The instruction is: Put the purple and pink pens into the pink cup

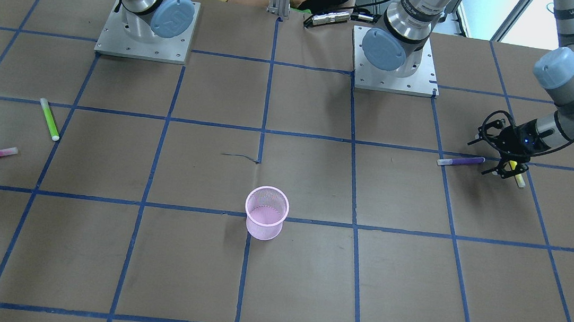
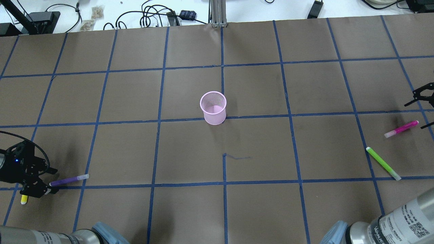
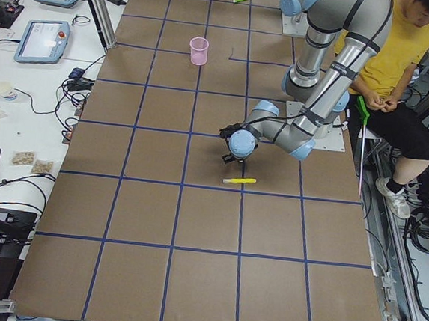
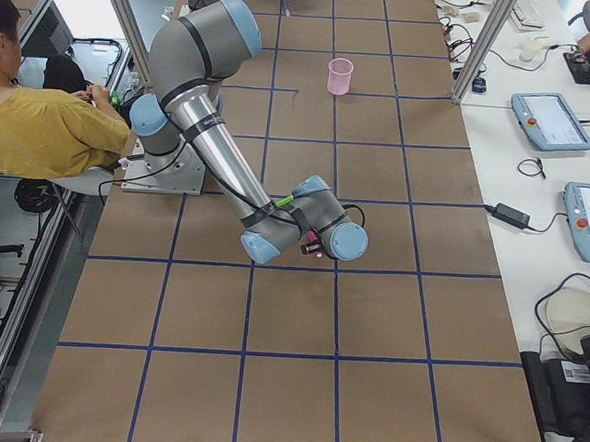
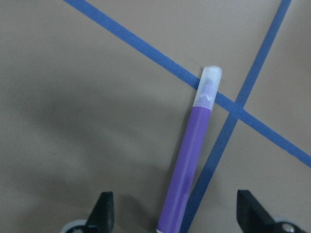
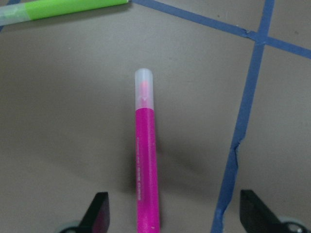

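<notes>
Table point(image 5: 73, 97); wrist-view purple pen point(image 5: 187, 160) between fingertips point(image 5: 103, 209)

Bright, even light falls from above on my table point(image 2: 257, 210); shadows are soft. My wrist views are dimmer, with blurred shadow left of the purple pen point(image 5: 189, 160) and beside the pink pen point(image 6: 146, 165). Window glare whitens the front view's upper right.

Robotics lab: taped table point(image 2: 257, 210), teach pendants point(image 4: 552, 122).
</notes>
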Controlling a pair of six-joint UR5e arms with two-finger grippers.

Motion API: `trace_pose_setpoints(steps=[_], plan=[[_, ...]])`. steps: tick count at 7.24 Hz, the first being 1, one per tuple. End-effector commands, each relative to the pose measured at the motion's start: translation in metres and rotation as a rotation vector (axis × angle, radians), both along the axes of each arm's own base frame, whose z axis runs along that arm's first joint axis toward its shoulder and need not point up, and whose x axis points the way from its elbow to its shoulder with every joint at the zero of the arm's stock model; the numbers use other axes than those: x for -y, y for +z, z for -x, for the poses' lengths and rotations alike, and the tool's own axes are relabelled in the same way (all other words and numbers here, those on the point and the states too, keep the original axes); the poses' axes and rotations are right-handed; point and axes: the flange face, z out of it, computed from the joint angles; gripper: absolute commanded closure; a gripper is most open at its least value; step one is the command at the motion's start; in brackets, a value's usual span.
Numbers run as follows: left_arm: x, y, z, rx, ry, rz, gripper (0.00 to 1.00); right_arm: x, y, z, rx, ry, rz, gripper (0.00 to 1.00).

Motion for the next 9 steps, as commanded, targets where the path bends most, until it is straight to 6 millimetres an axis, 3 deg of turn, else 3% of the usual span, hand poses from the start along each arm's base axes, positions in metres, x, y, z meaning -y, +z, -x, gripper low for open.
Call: trace_pose_setpoints(steps=[1, 3, 4, 6, 8, 9], plan=[[-0.0037, -0.0043, 0.0011, -0.012, 0.004, -0.005, 0.29, -0.0065, -0.0121, -0.0055, 0.005, 0.002, -0.02, 0.07], [-0.0033, -0.0033, -0.0007, -0.008, 0.007, -0.003, 0.42, -0.0078, -0.0123, -0.0074, 0.005, 0.003, -0.015, 0.13], [-0.0029, -0.0033, -0.0001, -0.008, 0.006, -0.003, 0.49, -0.0079, -0.0128, -0.008, 0.009, 0.015, -0.008, 0.31], [-0.0021, -0.0033, -0.0013, 0.0, 0.004, 0.003, 0.55, -0.0081, -0.0138, -0.0078, 0.009, 0.016, -0.011, 0.48], [-0.0009, -0.0022, -0.0026, 0.003, 0.006, 0.008, 0.68, -0.008, -0.0128, -0.0077, 0.006, 0.013, -0.01, 0.78], [0.0007, -0.0005, -0.0029, 0.0, 0.01, 0.019, 0.75, -0.0072, -0.0123, -0.0068, -0.001, 0.01, -0.005, 0.88]])
